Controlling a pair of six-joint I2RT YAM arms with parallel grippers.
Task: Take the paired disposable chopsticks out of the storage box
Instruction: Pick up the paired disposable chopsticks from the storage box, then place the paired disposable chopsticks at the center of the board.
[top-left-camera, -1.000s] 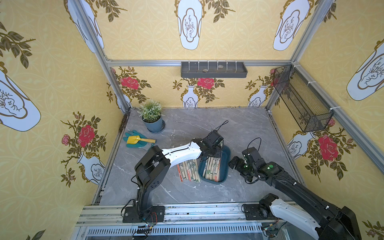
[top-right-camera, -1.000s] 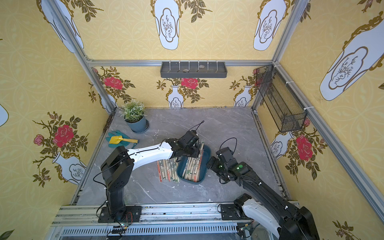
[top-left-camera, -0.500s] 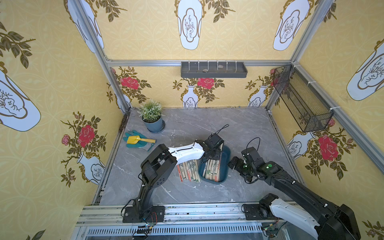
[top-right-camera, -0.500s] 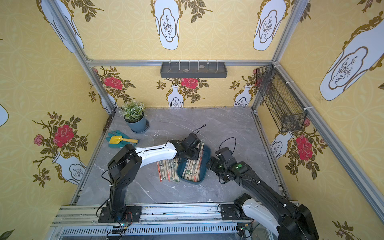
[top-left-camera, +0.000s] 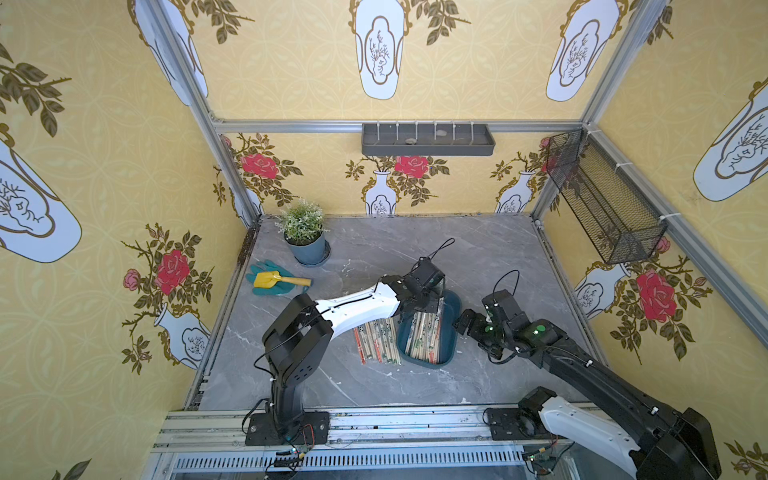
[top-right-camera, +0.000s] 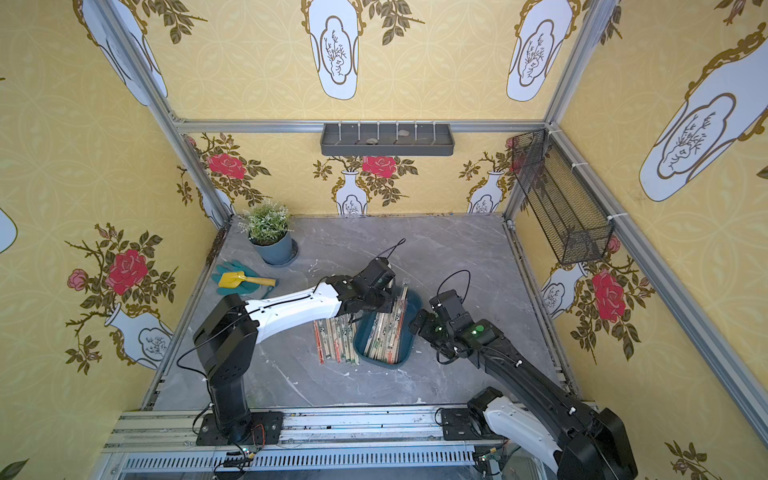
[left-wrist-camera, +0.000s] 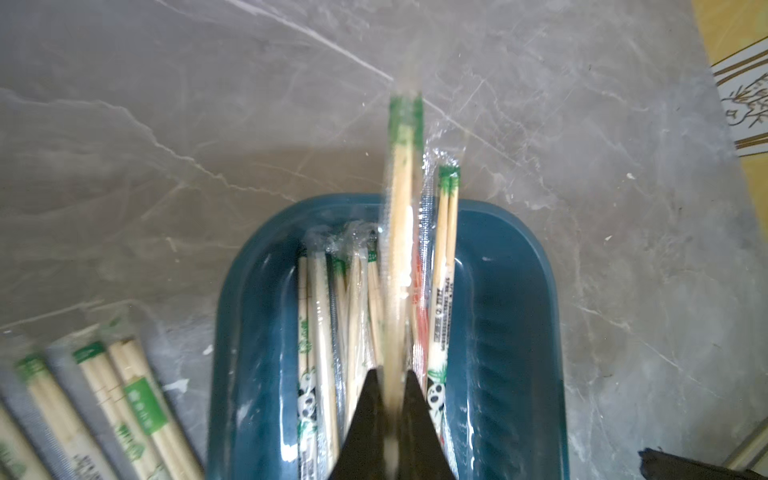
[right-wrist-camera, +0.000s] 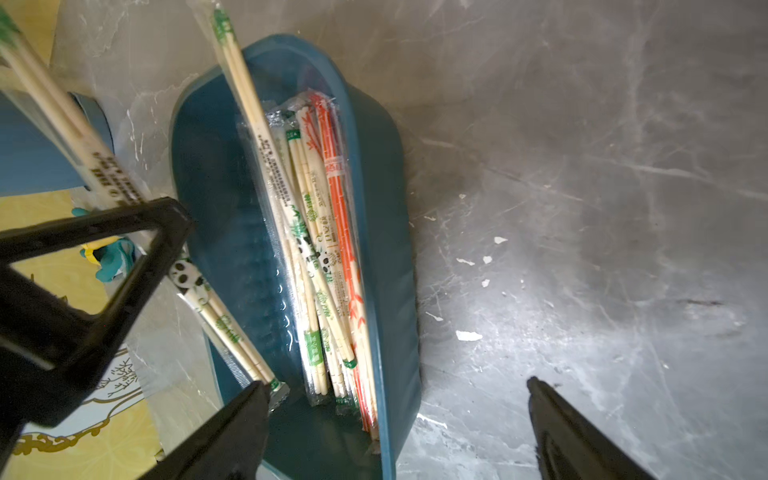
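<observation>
The storage box (top-left-camera: 452, 332) is a shallow teal tray in the middle of the table, seen in both top views (top-right-camera: 409, 336). Several paired disposable chopsticks (left-wrist-camera: 316, 316) in clear sleeves lie inside it. My left gripper (left-wrist-camera: 392, 376) is shut on one green-tipped pair (left-wrist-camera: 402, 174), which points past the box's far rim. The right wrist view shows that pair (right-wrist-camera: 104, 166) tilted above the box beside the left gripper's finger. My right gripper (right-wrist-camera: 397, 388) is open at the box's right side, holding nothing. More pairs (top-left-camera: 376, 338) lie on the table left of the box.
A potted plant (top-left-camera: 305, 237) stands at the back left. In front of it, a yellow trowel (top-left-camera: 276, 279) lies on a teal glove. A grey divided shelf (top-left-camera: 428, 139) hangs on the back wall and a black mesh basket (top-left-camera: 602, 203) on the right wall.
The left gripper has shut on one chopstick pair. The right arm has stayed where it was.
</observation>
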